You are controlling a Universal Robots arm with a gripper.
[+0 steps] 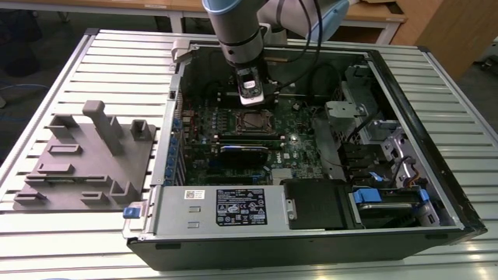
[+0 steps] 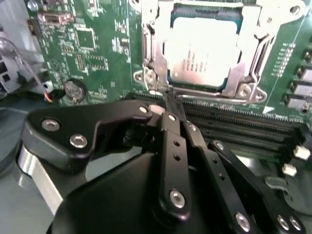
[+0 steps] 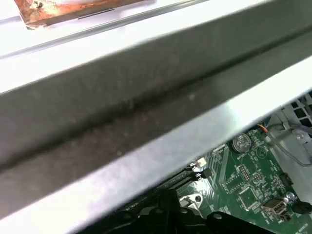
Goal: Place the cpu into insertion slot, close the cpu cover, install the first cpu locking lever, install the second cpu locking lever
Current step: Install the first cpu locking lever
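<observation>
- The computer case (image 1: 307, 233) lay open on a table of metal slats (image 1: 467, 111), with the green motherboard (image 1: 300, 149) showing inside.
- The robot arm (image 1: 237, 29) reached down into the case from above.
- The gripper (image 1: 255, 99) hung just over the far edge of the insertion slot (image 1: 255, 121) in the exterior view.
- In the second wrist view, the gripper (image 2: 165, 100) had its two black fingers (image 2: 171, 131) pressed together, with the tips coming to one thin point.
- That point sat right at the edge of the slot, by a thin metal locking lever (image 2: 209, 91) that ran along that side.
- I could not tell if the tips pinched the lever or just touched it.
- The cpu (image 2: 202, 56) lay flat inside the insertion slot (image 2: 151, 44), its silvery top facing up.
- The cpu cover (image 2: 251, 48) was down over the cpu, and the chip showed through its big square window.
- Long black memory slots (image 2: 239, 129) ran beside the socket, between it and the gripper's body.
- A round coin battery (image 2: 74, 90) sat on the board, off to one side of the socket.
- In the first wrist view, a grey metal edge of the case (image 3: 146, 112) crossed close by, with a bit of green board (image 3: 253, 180) past it.
- On the exterior view's left, a grey plastic holder (image 1: 86, 157) with posts stood on the table, well apart from the gripper.
</observation>
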